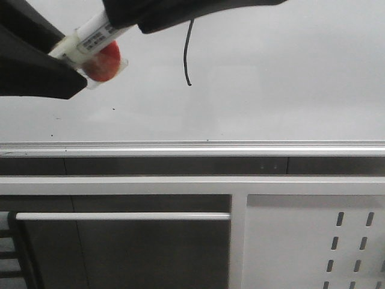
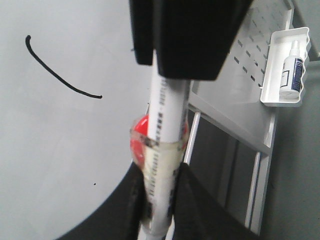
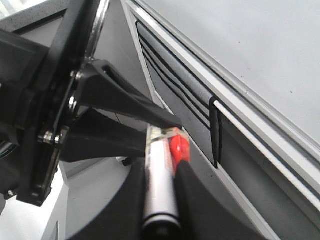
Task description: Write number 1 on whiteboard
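My left hand (image 1: 66,60) up at upper left of front view, black fingers (image 2: 192,200) clamped on white marker (image 2: 167,130) with red piece taped on. My right hand (image 1: 129,24) meets it from upper right, dark fingers (image 3: 192,200) pinched on same marker's other end. Both arms raised, hands nose to nose, well above rail level. Marker runs diagonally between them.
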Motion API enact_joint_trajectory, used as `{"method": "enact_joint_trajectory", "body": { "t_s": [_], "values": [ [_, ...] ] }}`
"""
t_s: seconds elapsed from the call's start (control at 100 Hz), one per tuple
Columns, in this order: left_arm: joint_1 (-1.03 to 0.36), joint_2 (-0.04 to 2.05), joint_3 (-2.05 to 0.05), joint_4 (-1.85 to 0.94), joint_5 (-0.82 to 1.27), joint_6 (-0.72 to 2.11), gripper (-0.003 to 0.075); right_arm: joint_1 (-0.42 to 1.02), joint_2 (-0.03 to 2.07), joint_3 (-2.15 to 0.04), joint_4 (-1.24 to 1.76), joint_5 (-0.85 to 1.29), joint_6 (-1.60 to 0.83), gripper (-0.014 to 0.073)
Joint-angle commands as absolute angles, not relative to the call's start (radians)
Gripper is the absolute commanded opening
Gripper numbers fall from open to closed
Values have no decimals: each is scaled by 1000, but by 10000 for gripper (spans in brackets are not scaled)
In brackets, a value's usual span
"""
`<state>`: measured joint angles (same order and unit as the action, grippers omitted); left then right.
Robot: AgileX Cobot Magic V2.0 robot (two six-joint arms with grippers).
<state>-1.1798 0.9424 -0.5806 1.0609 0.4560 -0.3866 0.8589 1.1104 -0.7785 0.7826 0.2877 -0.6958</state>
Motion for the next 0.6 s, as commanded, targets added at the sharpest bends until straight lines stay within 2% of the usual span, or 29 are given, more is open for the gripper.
{"method": "enact_joint_trajectory", "body": {
  "t_s": [0.0,0.27,0.38,0.51,0.59],
  "values": [
    [-1187,928,-629,1097,424,-406,85,830,1098,-802,771,243,-700,-71],
    [-1187,928,-643,1106,430,-406,111,734,1098,-802,769,297,-700,-71],
    [-1187,928,-645,1104,406,-406,167,704,1098,-802,765,304,-700,-71],
    [-1187,930,-645,1097,394,-406,282,699,1098,-802,750,314,-700,-71],
    [-1187,935,-645,1096,408,-408,293,699,1098,-802,750,314,-700,-71]
  ]
}}
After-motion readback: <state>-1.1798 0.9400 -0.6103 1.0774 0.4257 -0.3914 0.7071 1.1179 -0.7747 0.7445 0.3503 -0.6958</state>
